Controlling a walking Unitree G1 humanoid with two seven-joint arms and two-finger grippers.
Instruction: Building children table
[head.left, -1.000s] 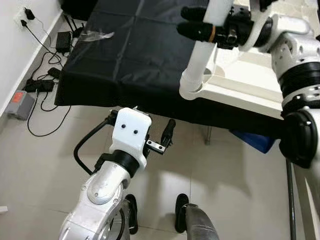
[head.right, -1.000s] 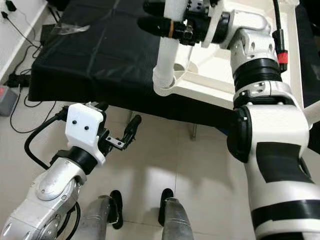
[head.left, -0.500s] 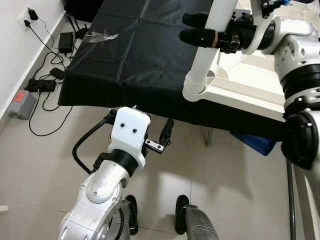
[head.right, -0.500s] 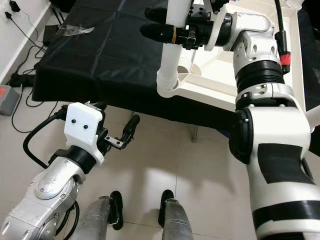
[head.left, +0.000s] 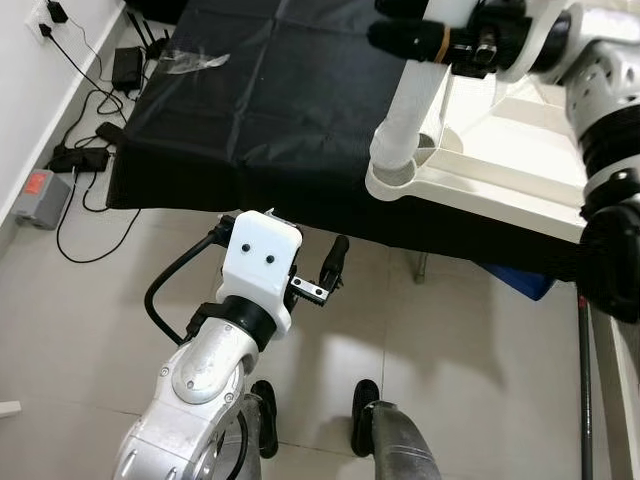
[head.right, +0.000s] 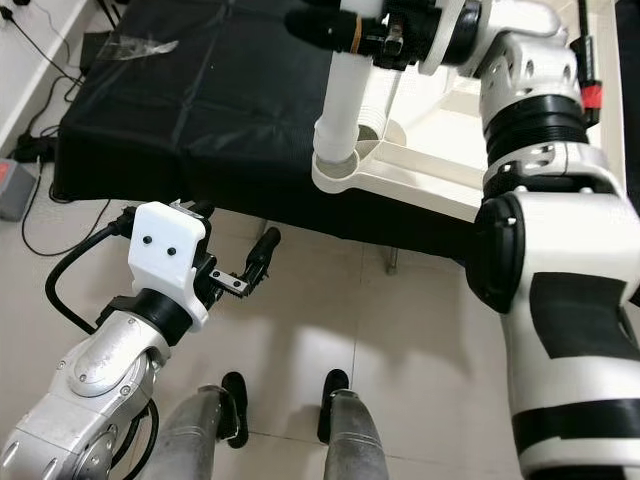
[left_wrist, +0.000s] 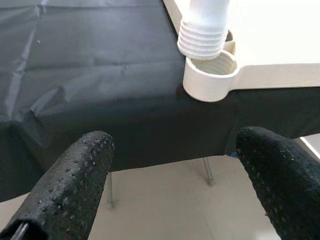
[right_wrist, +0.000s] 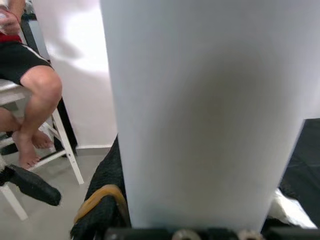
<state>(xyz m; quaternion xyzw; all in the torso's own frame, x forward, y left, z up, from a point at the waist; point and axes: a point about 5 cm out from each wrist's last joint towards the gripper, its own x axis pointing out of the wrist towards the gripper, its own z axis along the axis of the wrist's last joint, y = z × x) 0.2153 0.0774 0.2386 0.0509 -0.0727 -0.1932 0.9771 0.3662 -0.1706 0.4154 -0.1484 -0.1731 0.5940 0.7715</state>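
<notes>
Pale floor tiles (head.left: 90, 300) run under a counter (head.left: 270, 100) draped in black cloth, and on its near right corner lies the white tabletop (head.right: 440, 150), underside up. My right jaws (head.right: 345, 28) are clamped around a white leg (head.right: 343, 90) and hold it upright over the corner socket (left_wrist: 210, 80). From my left wrist I see the leg's threaded end (left_wrist: 202, 42) sitting just at the socket's mouth, with all the ridges still showing above the rim. My judgement: this leg is lined up but not screwed home, so the turning is left to do. I cannot see any other leg fitted, so most of the build seems to lie ahead.

My left jaws (left_wrist: 170, 175) hang wide apart and empty short of the counter edge, in front of the cloth, not touching anything.

Around me: a crumpled clear wrapper (head.left: 195, 63) lies on the far left of the cloth, well apart from the work. Cables and a power strip (head.left: 80, 160) trail along the wall on the left. A person's bare legs (right_wrist: 30, 100) on a white stool show in my right wrist view. Nothing stands between leg and socket.
</notes>
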